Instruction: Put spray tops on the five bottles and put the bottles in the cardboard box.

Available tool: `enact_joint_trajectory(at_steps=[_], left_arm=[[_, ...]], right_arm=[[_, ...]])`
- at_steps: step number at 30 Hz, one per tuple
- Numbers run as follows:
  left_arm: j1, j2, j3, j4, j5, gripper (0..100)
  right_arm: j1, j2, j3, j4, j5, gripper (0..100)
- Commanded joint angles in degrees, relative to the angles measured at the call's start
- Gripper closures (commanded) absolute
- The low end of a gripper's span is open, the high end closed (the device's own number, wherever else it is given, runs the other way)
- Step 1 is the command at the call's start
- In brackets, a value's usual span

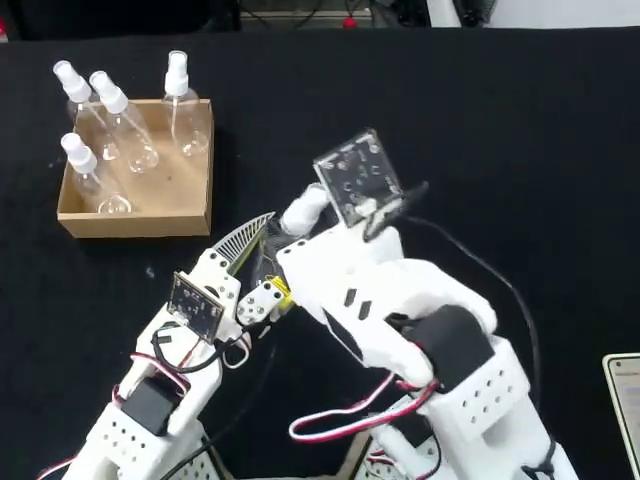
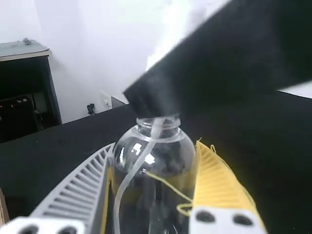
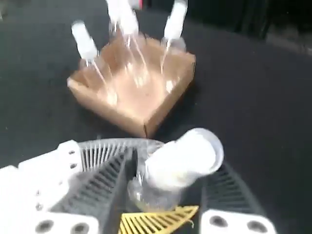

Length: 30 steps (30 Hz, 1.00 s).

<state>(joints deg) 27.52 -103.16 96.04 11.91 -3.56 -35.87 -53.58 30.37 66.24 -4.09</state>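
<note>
- Fifth bottle (image 2: 151,185) is up off the table, clamped between the left gripper's (image 2: 155,148) grey and yellow fingers. It sits just to the right of the box (image 1: 140,222).
- Right gripper (image 3: 173,163) has its dark fingers opening around the top (image 3: 183,158), right over the bottle's neck.
- The tube (image 2: 127,180) is already down inside the bottle, so I'd say this is the seating step. I can't tell if the top is fully home.
- The top looks a bit tilted from the right wrist, so I'd square it with the neck before pushing or twisting. Otherwise it'll probably go on crooked.
- Left should hold firm but not crush. It's thin clear plastic, and I'd guess it flexes or slips if the right arm leans sideways on it.
- Push straight along the bottle's axis and let the left arm just be the vise.
- The other four bottles (image 1: 130,130) are standing capped in the box. There's free floor at the front, so that's where I'd drop this one.
- Writing: nothing readable. Bottles are bare clear plastic with no labels, and the box is plain brown.
</note>
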Motion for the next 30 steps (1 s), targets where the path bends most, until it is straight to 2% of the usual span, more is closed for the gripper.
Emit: enact_joint_trajectory(at_steps=[1,15,17,19,22,24,27,30], left_arm=[[0.84,-0.70,1.36,-1.23,0.26,93],[0.84,-0.70,1.36,-1.23,0.26,93],[0.84,-0.70,1.36,-1.23,0.26,93],[0.84,-0.70,1.36,-1.23,0.26,93],[0.84,-0.70,1.36,-1.23,0.26,93],[0.84,-0.70,1.36,-1.23,0.26,93],[0.84,-0.70,1.36,-1.23,0.26,93],[0.84,-0.70,1.36,-1.23,0.26,93]], right_arm=[[-0.70,-1.63,-1.10,0.35,0.70,81.1],[-0.44,-13.32,-7.87,-0.26,0.70,81.5],[1.67,-13.32,-7.69,-1.67,0.70,87.4],[5.10,-13.14,-6.11,-5.10,0.70,98.3],[10.46,-11.91,-1.45,-10.90,0.44,95.5],[11.87,-10.77,1.71,-13.10,0.44,97.2],[11.34,-10.33,4.70,-12.84,0.35,98.7],[7.74,-10.33,4.97,-10.55,0.70,98.7]])
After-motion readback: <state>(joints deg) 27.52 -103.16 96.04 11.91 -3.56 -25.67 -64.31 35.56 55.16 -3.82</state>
